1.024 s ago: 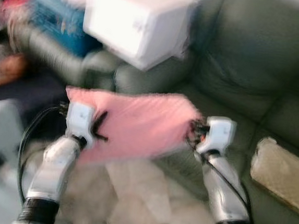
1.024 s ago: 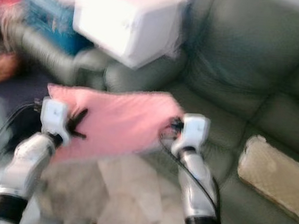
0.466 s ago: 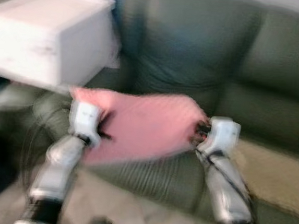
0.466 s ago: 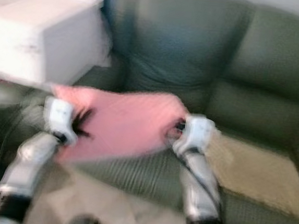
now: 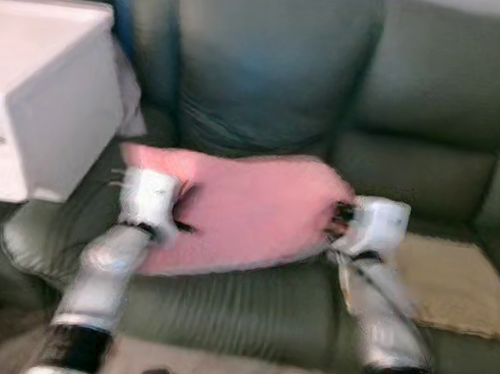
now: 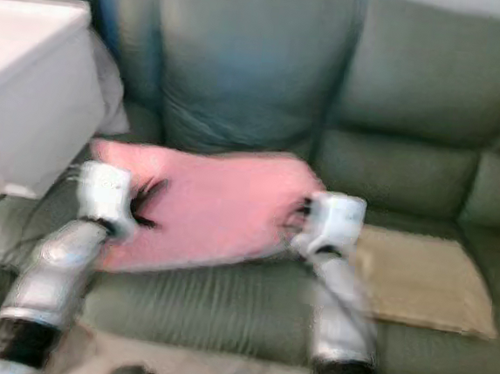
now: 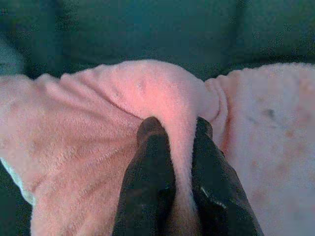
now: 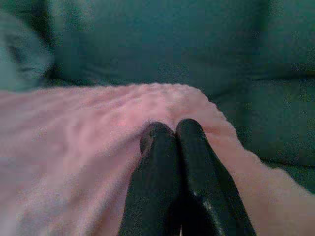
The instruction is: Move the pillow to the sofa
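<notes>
Here, a pink fleece pillow [image 5: 248, 213] hangs between two grippers above the green sofa [image 5: 268, 84] seat — left gripper [image 7: 172, 142] and right gripper [image 8: 170, 132] jaws each clamped on a side edge. It looks light, soft, prone to sagging — edge pinches suit it.

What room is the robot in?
Probably a living room in a home. A big green sofa is right in front, with a tan mat on its seat, and both grippers hold a pink pillow over it.
</notes>
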